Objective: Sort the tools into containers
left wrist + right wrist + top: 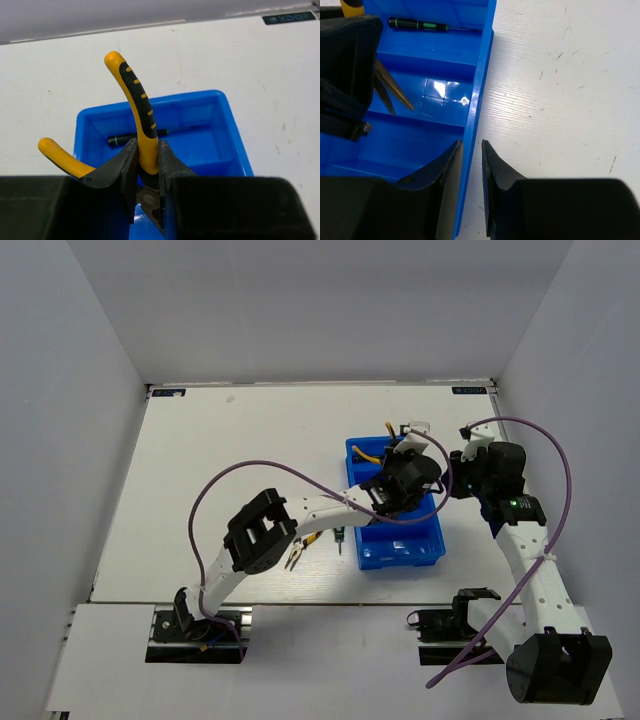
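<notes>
The blue tray [400, 552] lies right of the table's centre. My left gripper [402, 478] hangs over it, shut on one handle of yellow-handled pliers [141, 120], whose jaws point down into the tray [220, 130]. A thin screwdriver [135, 136] lies in the far compartment and also shows in the right wrist view [420, 25]. My right gripper [470, 145] straddles the tray's right wall [479, 100], its jaws part open. The pliers' tips [390, 92] show there too. Second pliers [300, 550] and a stubby green-black tool [340, 538] lie left of the tray. No hex keys show.
White walls enclose the table on three sides. A purple cable [540, 440] loops from each arm. The left arm [265, 530] stretches across the table above the loose tools. Bare table [560, 90] lies right of the tray.
</notes>
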Robot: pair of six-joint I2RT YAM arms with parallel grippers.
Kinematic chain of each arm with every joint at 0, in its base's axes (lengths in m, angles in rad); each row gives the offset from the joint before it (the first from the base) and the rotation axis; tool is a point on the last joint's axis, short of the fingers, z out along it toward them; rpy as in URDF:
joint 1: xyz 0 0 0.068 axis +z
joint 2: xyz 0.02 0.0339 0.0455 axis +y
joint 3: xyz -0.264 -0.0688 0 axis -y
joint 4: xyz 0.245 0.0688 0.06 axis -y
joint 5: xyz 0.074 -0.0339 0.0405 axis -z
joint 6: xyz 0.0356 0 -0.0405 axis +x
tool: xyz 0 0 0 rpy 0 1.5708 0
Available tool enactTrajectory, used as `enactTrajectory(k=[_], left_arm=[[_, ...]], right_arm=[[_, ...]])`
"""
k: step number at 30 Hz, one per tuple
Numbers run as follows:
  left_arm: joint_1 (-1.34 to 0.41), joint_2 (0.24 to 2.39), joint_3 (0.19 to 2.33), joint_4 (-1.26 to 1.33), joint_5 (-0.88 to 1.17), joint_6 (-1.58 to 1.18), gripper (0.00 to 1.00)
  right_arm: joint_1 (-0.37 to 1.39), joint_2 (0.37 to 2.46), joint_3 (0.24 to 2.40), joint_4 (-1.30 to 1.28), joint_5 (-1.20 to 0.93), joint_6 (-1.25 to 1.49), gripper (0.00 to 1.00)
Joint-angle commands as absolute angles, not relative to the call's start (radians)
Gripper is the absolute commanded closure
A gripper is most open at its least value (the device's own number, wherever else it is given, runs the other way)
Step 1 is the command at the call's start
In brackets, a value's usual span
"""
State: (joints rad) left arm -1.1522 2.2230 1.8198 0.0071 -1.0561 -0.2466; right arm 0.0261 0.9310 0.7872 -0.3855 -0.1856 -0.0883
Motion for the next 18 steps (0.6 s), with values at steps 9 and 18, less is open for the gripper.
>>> enactTrajectory(k=[9,18], left_arm=[[-1.157,2.29,1.885,0.1,-1.256,-0.219,1.0],[-1.175,2.338,1.911,0.118,-1.351,-0.195,1.0]], right_arm=[[0.021,0.914,0.784,-0.345,-0.187,-0.084,0.72],[0.023,0.91,0.785,-0.348,-0.181,-0.086,0.72]])
